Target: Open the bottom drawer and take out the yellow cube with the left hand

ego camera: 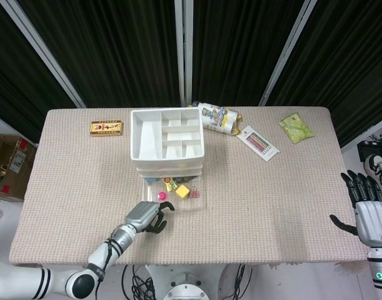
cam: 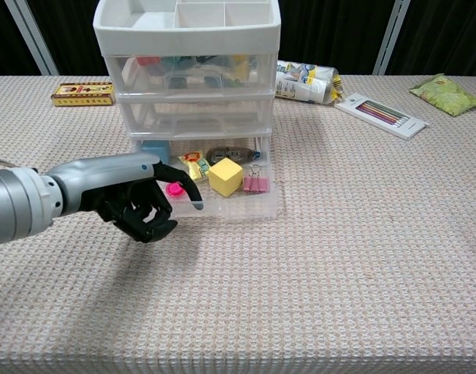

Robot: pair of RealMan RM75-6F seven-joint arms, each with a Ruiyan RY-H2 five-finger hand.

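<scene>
1. We see the bottom drawer (cam: 222,204) of the white three-drawer organiser (cam: 192,70) pulled out toward us.
2. The yellow cube (cam: 225,176) sits inside that drawer, with a pink binder clip (cam: 255,184) just beside it at 3 o'clock and a small pink piece (cam: 174,189) at 9 o'clock.
3. Our left hand (cam: 140,201) curls its fingers inward, one fingertip hooked on the drawer's front lip.
4. Our right hand (ego camera: 369,209) hangs off the table's right edge, fingers spread apart, holding nothing.
5. At 12 o'clock lie a printed packet (cam: 304,81), a coloured pencil set (cam: 382,114), a green pouch (cam: 444,93) and a yellow-red box (cam: 82,93); we cannot read their lettering.
</scene>
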